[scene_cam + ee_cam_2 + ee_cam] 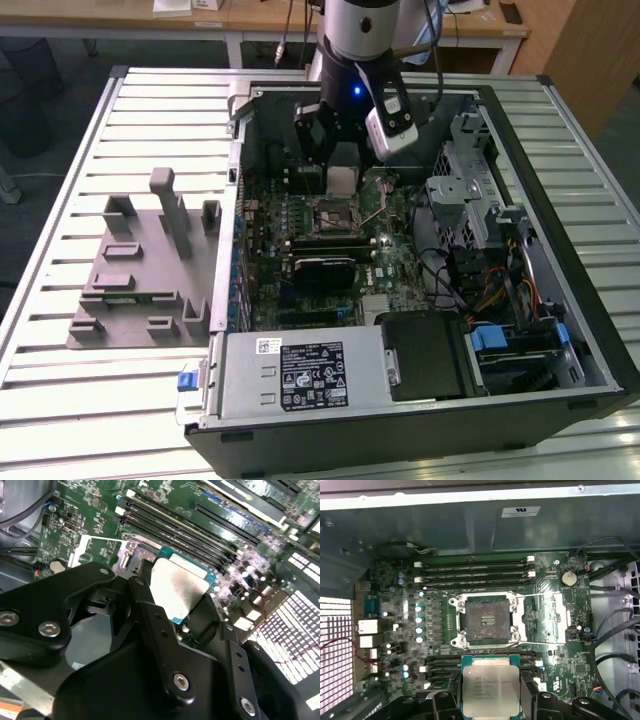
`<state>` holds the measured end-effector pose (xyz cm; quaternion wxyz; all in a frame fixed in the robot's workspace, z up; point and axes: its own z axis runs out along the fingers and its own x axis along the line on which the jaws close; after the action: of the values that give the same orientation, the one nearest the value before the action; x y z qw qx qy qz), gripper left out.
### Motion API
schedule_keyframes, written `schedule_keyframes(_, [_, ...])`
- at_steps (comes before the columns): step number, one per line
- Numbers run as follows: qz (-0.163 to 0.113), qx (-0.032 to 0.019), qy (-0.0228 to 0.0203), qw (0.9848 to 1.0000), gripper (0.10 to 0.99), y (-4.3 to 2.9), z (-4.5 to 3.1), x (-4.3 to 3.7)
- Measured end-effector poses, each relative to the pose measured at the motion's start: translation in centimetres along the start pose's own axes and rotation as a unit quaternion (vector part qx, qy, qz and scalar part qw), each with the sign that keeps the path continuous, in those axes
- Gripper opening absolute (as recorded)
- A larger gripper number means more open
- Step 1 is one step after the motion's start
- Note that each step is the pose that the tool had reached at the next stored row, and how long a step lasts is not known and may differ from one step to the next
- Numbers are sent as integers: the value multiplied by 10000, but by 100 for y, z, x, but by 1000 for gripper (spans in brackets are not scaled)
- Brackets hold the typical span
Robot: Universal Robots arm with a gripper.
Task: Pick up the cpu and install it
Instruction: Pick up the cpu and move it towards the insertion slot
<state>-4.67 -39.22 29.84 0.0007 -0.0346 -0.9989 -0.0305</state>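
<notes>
Pinches the cpu (491,687) flat, lid up, by two opposite edges in the gripper (491,702), aloft over the memory slots (440,664) of the motherboard (565,645), just beside the bare open socket (487,620) lying straight past the chip's far edge, not yet beneath it.

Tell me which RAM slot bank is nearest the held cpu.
The bank the cpu overlaps in the first wrist view; the other bank lies beyond the socket, by the case wall.
</notes>
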Motion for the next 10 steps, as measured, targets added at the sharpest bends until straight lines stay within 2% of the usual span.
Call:
schedule_keyframes(5, [1, 1, 14, 10000, 545, 26, 76, -59])
schedule_keyframes(10, [1, 1, 19, 10000, 545, 85, 160, -71])
